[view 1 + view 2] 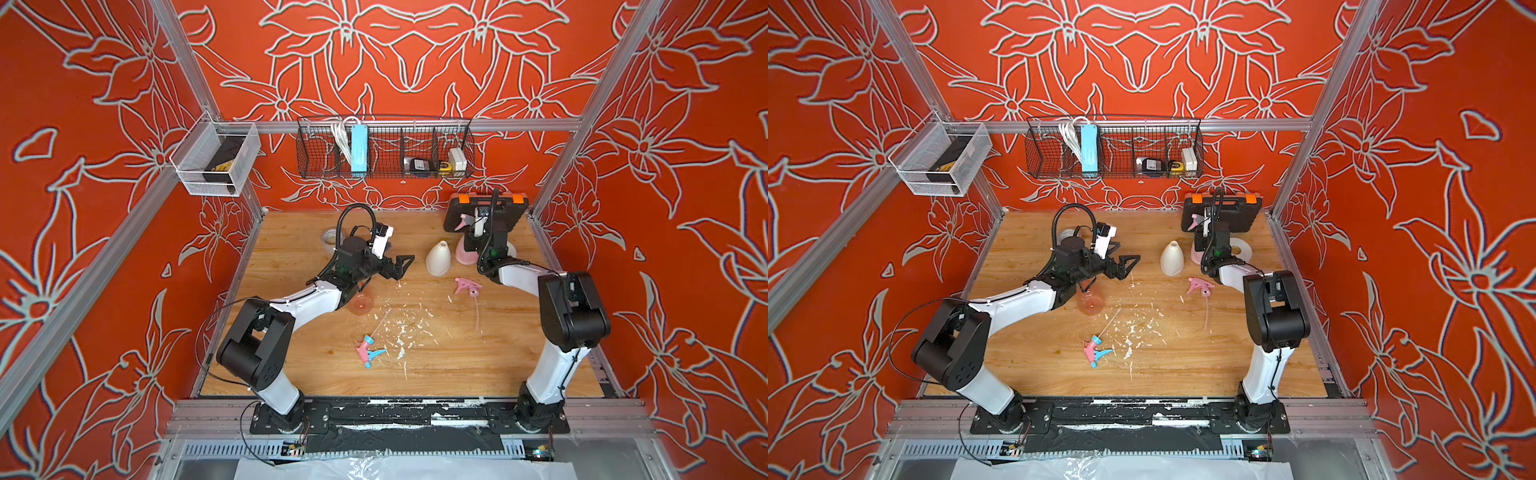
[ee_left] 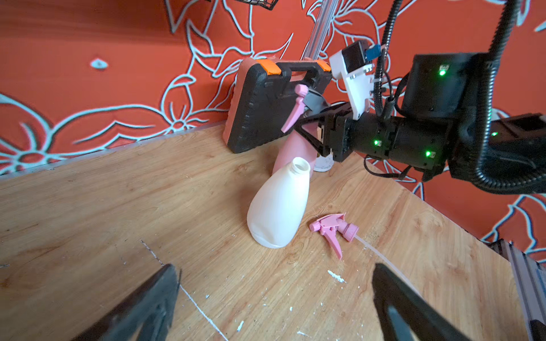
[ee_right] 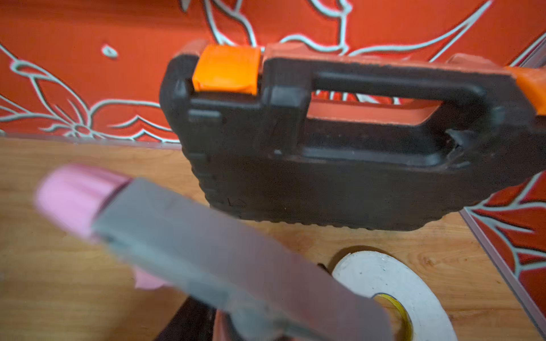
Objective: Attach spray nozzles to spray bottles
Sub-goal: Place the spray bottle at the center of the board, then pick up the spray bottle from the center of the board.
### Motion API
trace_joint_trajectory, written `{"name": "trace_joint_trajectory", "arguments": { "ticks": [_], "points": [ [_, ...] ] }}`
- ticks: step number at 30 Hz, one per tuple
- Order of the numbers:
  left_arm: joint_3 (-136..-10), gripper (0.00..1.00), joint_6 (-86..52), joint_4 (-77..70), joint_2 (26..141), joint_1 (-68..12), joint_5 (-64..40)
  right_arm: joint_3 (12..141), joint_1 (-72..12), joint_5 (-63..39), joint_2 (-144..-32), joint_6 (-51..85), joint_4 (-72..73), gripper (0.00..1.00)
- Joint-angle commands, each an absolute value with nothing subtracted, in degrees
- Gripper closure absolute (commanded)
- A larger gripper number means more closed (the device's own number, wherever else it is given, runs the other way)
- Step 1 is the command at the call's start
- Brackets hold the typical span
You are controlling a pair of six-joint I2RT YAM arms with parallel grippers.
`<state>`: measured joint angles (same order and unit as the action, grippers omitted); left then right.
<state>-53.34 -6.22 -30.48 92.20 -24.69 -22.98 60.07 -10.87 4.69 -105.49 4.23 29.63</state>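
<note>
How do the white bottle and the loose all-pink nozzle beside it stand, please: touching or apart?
Apart. The left wrist view shows bare tabletop between the white bottle and the all-pink nozzle.

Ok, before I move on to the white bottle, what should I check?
1. Grey-topped nozzle sits atop pink bottle: ok; screwed tight: cannot tell.
2. Right tool clear of that nozzle: not ok.
3. Left tool open and empty: ok.
4. White bottle upright, neck uncapped: ok.
5. All-pink nozzle lying free near the white bottle: ok.
6. Transparent bottle unobstructed: not ok, partly under the left arm.
</note>
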Motion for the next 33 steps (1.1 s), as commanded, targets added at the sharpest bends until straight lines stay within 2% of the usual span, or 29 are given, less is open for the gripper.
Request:
{"name": "trace_joint_trajectory", "arguments": {
  "ticks": [1, 4, 12, 17, 22, 24, 27, 33],
  "points": [
    [-53.7, 0.02, -5.8, -31.6, 89.9, -24.4, -23.2, 58.0, -11.0, 6.8, -102.6, 3.3, 31.2, 0.41],
    [-53.3, 0.02, -6.1, -31.8, 89.4, -24.3, -23.2, 55.9, -11.2, 7.6, -100.5, 3.3, 30.6, 0.36],
    [-52.5, 0.02, -6.4, -32.1, 89.2, -24.3, -23.7, 48.8, -13.2, 9.5, -92.1, 4.2, 28.1, 0.31],
    [-52.3, 0.02, -8.6, -34.2, 89.1, -24.1, -23.1, 43.7, -15.7, 11.3, -80.8, 10.0, 19.7, 0.32],
    [-52.6, 0.02, -15.4, -35.2, 89.1, -24.0, -20.3, 44.1, -19.5, 7.2, -70.3, 15.2, 12.2, 0.37],
    [-52.7, 0.02, -17.2, -35.4, 89.0, -24.0, -21.2, 47.6, -20.2, 2.7, -71.3, 18.0, 10.4, 0.41],
    [-53.1, 0.02, -19.4, -34.6, 88.1, -23.9, -21.8, 56.5, -21.1, -5.1, -78.9, 20.1, 5.5, 0.42],
    [-53.6, 0.02, -19.6, -28.6, 84.7, -23.8, -15.1, 65.7, -22.1, -5.2, -91.9, 20.2, 6.4, 0.41]
  ]
}}
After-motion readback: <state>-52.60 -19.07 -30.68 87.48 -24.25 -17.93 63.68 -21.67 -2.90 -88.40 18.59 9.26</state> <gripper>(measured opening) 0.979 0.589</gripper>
